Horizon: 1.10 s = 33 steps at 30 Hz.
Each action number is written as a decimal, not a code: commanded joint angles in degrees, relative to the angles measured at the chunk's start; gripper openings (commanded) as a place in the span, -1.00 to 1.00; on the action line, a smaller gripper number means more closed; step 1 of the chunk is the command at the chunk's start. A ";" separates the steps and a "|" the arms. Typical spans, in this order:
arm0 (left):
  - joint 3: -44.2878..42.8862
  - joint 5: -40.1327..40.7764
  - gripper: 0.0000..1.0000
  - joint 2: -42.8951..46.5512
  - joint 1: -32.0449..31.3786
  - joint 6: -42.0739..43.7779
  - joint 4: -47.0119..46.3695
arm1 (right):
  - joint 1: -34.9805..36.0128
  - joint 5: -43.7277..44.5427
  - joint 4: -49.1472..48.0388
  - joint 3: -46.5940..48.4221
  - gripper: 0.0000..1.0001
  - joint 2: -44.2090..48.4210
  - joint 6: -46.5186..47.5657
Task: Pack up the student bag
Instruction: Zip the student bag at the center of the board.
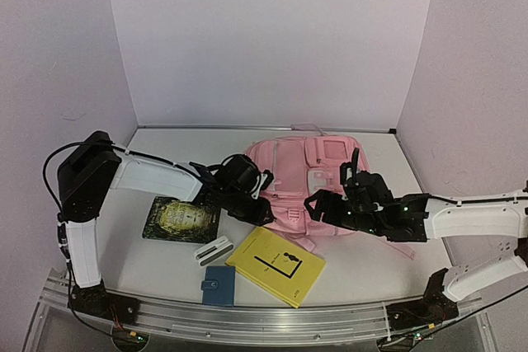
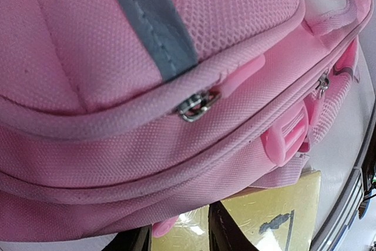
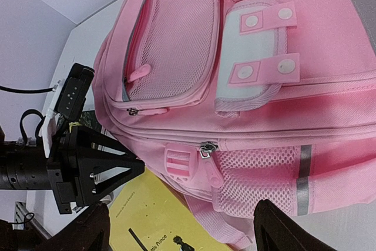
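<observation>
From above, the student bag (image 1: 305,175) lies flat at the middle of the white surface (image 1: 371,261), pockets up, with the left hand (image 1: 260,210) at its near left edge, the right hand (image 1: 326,204) at its near right part, and a yellow book (image 1: 276,265) just in front. In the left wrist view, pink fabric fills the frame and a pink tab (image 2: 165,226) sits between the dark fingers (image 2: 226,230), which stand fairly narrow; whether they grip it I cannot tell. In the right wrist view, the right hand's fingers (image 3: 282,227) stand wide apart over the bag's lower pockets, holding nothing.
</observation>
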<state>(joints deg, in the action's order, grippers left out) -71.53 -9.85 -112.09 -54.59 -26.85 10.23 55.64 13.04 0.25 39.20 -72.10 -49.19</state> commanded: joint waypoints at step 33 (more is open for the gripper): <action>4.19 15.63 -0.99 11.62 -2.89 1.88 -0.41 | 7.27 6.92 -4.14 11.30 0.51 -17.43 26.53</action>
<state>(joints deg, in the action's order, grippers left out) -67.92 -0.07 -107.11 -57.82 -25.17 11.54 62.45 15.12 -0.32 47.03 -85.59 -32.73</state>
